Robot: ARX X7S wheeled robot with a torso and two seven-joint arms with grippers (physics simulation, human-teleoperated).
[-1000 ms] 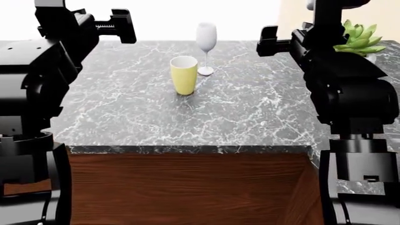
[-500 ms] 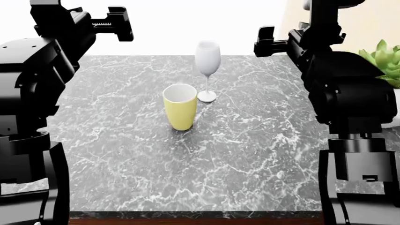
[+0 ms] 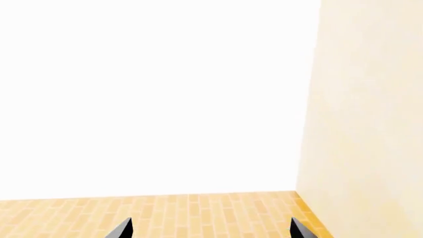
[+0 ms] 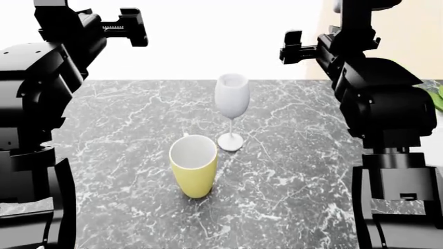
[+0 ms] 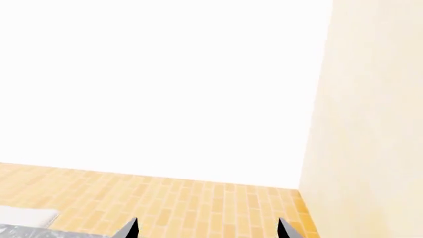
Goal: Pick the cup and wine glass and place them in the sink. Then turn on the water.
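Note:
The pale yellow cup (image 4: 193, 165) stands upright on the grey marble counter (image 4: 298, 155) in the head view. The white wine glass (image 4: 231, 110) stands just behind and right of it, close but apart. My left gripper (image 4: 135, 27) is raised high at the upper left and my right gripper (image 4: 291, 45) is raised at the upper right, both well above and behind the two things. In the wrist views each gripper's fingertips (image 3: 122, 229) (image 5: 131, 229) stand wide apart with nothing between them. The sink is out of view.
A green plant (image 4: 436, 98) shows at the right edge of the head view. Both wrist views show a white wall, a cream wall (image 3: 363, 99) and a wooden floor (image 3: 198, 213). A corner of the counter (image 5: 39, 230) shows in the right wrist view.
The head view has moved forward: the cup and glass now sit lower and larger, the counter's front edge and wooden cabinet have left the view. The arms hold their pose.

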